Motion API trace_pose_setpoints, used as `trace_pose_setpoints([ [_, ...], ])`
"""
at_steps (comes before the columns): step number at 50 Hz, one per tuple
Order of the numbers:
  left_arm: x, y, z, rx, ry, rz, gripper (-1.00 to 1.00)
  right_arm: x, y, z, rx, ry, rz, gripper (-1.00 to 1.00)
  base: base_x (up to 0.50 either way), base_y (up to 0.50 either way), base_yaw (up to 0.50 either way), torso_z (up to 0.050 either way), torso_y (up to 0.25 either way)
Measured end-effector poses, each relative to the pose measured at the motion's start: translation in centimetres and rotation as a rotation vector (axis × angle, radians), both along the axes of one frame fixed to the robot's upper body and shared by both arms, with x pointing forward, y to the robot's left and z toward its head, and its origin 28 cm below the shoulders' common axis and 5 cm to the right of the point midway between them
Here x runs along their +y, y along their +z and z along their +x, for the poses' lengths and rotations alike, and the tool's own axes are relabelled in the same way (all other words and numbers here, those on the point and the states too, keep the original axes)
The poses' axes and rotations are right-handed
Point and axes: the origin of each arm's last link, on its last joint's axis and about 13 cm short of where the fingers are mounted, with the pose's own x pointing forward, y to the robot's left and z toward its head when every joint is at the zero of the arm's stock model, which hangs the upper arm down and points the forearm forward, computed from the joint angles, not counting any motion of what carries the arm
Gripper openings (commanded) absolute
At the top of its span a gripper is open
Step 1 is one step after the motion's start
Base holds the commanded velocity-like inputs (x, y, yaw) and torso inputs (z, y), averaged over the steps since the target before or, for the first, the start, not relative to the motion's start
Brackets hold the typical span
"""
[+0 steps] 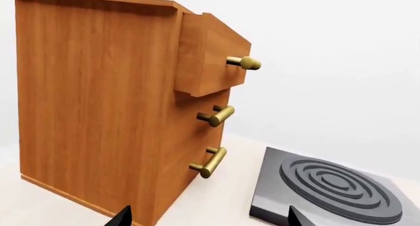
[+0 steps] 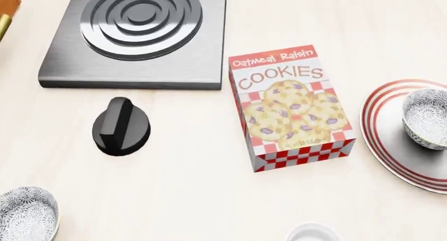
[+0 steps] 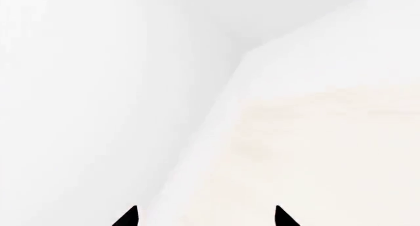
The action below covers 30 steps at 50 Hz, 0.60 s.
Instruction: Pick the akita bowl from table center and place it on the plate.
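From the left wrist view, the left gripper (image 1: 206, 220) showed only as two dark fingertips at the frame edge, set wide apart with nothing between them. Beyond stood a wooden cabinet (image 1: 98, 108) with brass handles (image 1: 213, 162), its top drawer (image 1: 210, 59) pulled partly out, and beside it a dark stove plate (image 1: 335, 191) with raised rings. No bowl appeared here.

In the head view, neither arm was visible. One akita bowl (image 2: 427, 118) sat inside the plate (image 2: 384, 141) at the right edge, partly cut off by the frame. A second, identical bowl (image 2: 24, 215) rested on the pale bench (image 2: 188, 194) at the lower left corner, well apart from the plate. Between them lay a cookie box (image 2: 293, 107) and a black knob (image 2: 121, 127), with the stove plate behind and the rim of a white cup (image 2: 312, 233) at the bottom edge.

From the right wrist view, the right gripper (image 3: 205, 217) likewise showed two dark tips spread apart and empty, facing bare bench and white wall.

Judging by this, the placing looked complete: a bowl rested on the plate and both grippers were clear of it. If so, the next move called for little beyond keeping the arms away; I could not tell which bowl had been the centre one.
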Motion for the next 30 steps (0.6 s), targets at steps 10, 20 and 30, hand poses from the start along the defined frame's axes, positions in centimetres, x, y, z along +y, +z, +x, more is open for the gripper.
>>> trace_pose_setpoints([
  [10,-0.2,0.3,0.0,-0.007,-0.011,0.003,1.00,1.6,2.5,-4.3,-0.094,0.025,-0.094,1.00,0.00,0.00,0.00,0.000,0.000],
  [20,-0.3,0.5,0.2,-0.013,-0.017,0.005,1.00,3.9,4.3,-8.0,-0.143,0.104,-0.177,1.00,0.00,0.00,0.00,0.000,0.000],
  [30,-0.4,0.5,0.3,-0.012,-0.020,0.006,1.00,5.8,5.5,-10.5,-0.172,0.169,-0.259,1.00,0.00,0.00,0.00,0.000,0.000],
])
